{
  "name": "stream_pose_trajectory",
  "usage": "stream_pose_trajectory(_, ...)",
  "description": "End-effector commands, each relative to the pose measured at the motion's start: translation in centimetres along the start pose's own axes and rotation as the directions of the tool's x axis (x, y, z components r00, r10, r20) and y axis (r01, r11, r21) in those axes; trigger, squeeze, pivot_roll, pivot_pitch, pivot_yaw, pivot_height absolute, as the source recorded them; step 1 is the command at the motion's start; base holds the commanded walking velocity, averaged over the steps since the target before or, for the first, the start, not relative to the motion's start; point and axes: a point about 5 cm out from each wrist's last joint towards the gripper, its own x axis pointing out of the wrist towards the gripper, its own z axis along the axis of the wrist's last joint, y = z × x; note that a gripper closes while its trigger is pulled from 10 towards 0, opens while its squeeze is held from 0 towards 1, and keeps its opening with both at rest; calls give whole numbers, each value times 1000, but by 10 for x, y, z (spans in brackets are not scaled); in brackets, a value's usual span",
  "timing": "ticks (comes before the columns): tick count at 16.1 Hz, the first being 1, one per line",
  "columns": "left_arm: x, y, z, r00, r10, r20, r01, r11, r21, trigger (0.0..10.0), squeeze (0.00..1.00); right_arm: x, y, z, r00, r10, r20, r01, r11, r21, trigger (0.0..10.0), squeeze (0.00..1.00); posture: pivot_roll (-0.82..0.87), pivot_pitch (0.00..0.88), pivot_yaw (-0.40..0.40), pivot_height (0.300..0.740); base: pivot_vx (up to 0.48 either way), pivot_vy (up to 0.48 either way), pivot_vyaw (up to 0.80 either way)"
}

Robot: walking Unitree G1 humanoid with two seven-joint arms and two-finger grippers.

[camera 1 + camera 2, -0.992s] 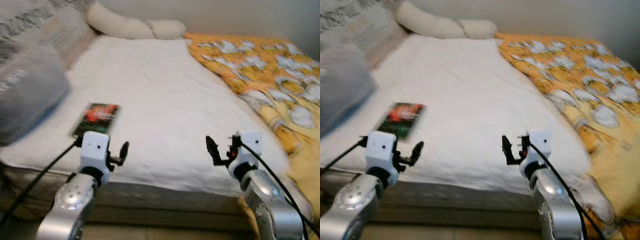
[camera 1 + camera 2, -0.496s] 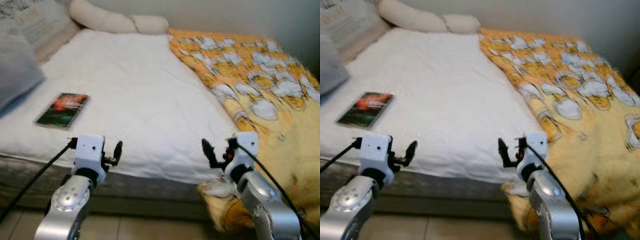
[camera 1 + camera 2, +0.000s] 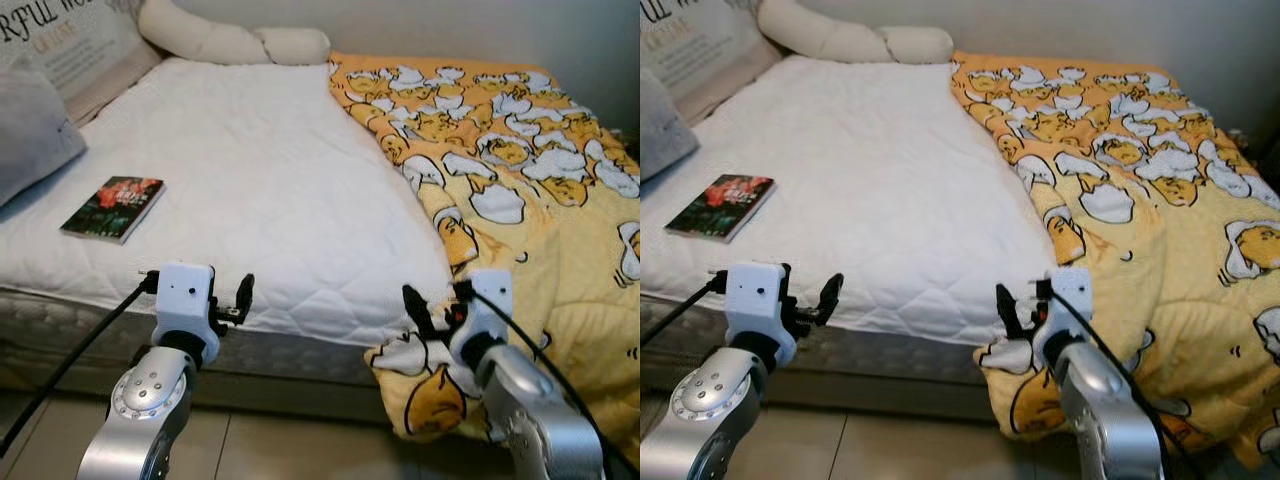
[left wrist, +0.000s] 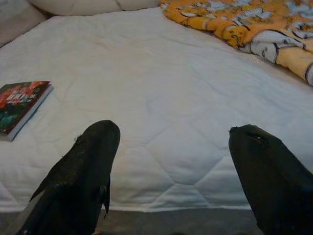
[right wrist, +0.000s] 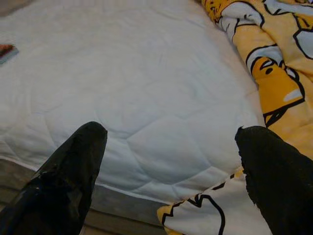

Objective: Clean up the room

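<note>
We face a bed with a white quilted cover; a book lies flat on its left side near the front edge, below a grey pillow, and a yellow blanket with a cartoon print covers the right side and spills over the front corner toward the floor. Our left gripper and right gripper hang just before the front edge of the bed, well apart from the book. Both sets of jaws stand wide open and hold nothing.

Silver arms — white wrist blocks, black cables, black fingers
</note>
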Motion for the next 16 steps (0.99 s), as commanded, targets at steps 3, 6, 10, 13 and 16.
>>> stream_pose_trajectory(3, 0, 0, 1, 1000, -2, 6, 2, 1000, -15, 10000, 0, 1, -5, 3, 1000, -21, -4, 21, 1000, -8, 10000, 0, -44, 0, -23, 740, 0, 0, -781)
stream_pose_trajectory(6, 0, -1, 1, 1000, -12, 6, 12, 1000, -20, 10000, 0, 5, -5, 6, 1000, -25, 4, 25, 1000, -15, 10000, 0, -44, 0, -25, 740, 0, 0, 0)
stream_pose_trajectory(10, 1, -1, 2, 1000, -20, 6, 20, 1000, -17, 10000, 0, 8, -5, 6, 1000, -30, -2, 30, 999, -12, 10000, 0, -39, 0, -21, 740, 0, 0, 0)
stream_pose_trajectory(13, 1, 0, 3, 1000, -21, 9, 21, 1000, -14, 10000, 0, 12, -7, 7, 999, -39, -6, 39, 999, -18, 10000, 0, -36, 0, -21, 740, 186, 0, -533)
stream_pose_trajectory(16, 0, 1, 2, 1000, -18, 7, 18, 1000, -15, 10000, 0, 12, -7, 9, 1000, -31, 3, 31, 999, -18, 10000, 0, -37, 0, -22, 740, 339, 0, 0)
